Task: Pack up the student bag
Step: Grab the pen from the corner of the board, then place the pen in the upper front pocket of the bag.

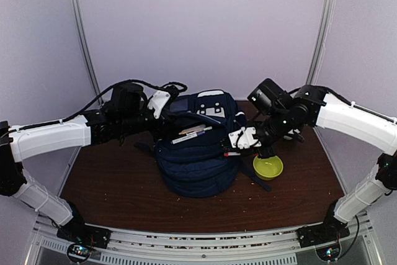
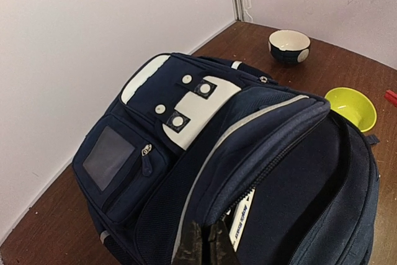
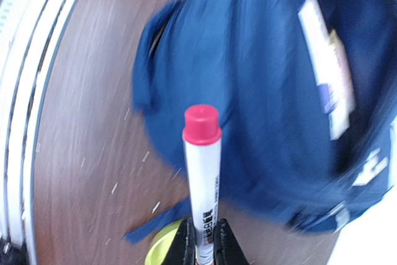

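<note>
Student bag sits mid-table with its mouth up and a few pens poking out. My left gripper is pinched tight on the lip of the opening, I judge to hold the mouth spread and stop the soft body slumping. My right gripper is closed around a red-capped marker, cap leading, just right of the bag. There is open air between marker and mouth. The yellow-green bowl lies beneath my right wrist, so dipping low looks risky.
</note>
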`<action>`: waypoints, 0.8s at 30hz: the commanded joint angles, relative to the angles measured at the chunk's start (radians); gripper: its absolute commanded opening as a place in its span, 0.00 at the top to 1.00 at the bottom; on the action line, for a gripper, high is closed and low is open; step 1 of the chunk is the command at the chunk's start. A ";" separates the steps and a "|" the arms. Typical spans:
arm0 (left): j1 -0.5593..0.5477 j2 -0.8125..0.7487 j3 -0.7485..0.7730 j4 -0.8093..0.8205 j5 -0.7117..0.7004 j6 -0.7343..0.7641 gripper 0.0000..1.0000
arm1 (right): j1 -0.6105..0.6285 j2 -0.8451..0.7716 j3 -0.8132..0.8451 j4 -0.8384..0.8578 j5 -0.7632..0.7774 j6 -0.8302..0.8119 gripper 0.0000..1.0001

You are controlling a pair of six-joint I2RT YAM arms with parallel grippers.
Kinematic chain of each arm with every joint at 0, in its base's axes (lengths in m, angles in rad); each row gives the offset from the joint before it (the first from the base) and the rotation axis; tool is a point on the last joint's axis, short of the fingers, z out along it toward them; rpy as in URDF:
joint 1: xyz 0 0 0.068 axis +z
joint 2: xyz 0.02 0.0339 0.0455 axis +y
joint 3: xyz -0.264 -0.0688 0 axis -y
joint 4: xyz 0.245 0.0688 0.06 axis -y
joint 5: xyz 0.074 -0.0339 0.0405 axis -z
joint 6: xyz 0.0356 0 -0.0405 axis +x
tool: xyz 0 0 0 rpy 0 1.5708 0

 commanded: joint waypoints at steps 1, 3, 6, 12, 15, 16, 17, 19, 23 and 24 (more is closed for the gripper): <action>0.023 -0.013 0.040 0.103 0.005 -0.034 1.00 | 0.066 0.095 0.163 0.014 -0.033 0.057 0.94; 0.024 -0.009 0.049 0.100 0.012 -0.042 1.00 | 0.092 0.142 0.228 0.056 -0.018 0.064 0.94; 0.025 -0.009 0.059 0.097 0.025 -0.055 1.00 | 0.118 0.202 0.276 0.149 0.021 0.065 0.94; 0.026 -0.016 0.072 0.082 0.035 -0.056 1.00 | 0.140 0.312 0.349 0.294 0.117 0.037 0.95; 0.026 -0.014 0.073 0.083 0.038 -0.057 1.00 | 0.148 0.340 0.341 0.363 0.199 -0.009 0.94; 0.029 -0.011 0.073 0.083 0.041 -0.057 1.00 | 0.151 0.348 0.330 0.385 0.233 -0.035 0.94; 0.029 -0.010 0.076 0.083 0.046 -0.058 1.00 | 0.155 0.355 0.310 0.412 0.278 -0.059 0.93; 0.029 -0.008 0.081 0.084 0.053 -0.059 1.00 | 0.163 0.367 0.267 0.469 0.367 -0.082 0.82; 0.030 -0.004 0.080 0.088 0.051 -0.058 1.00 | 0.166 0.317 0.207 0.474 0.346 -0.020 0.68; 0.031 -0.002 0.078 0.091 0.050 -0.057 1.00 | 0.167 0.302 0.205 0.454 0.323 0.000 0.67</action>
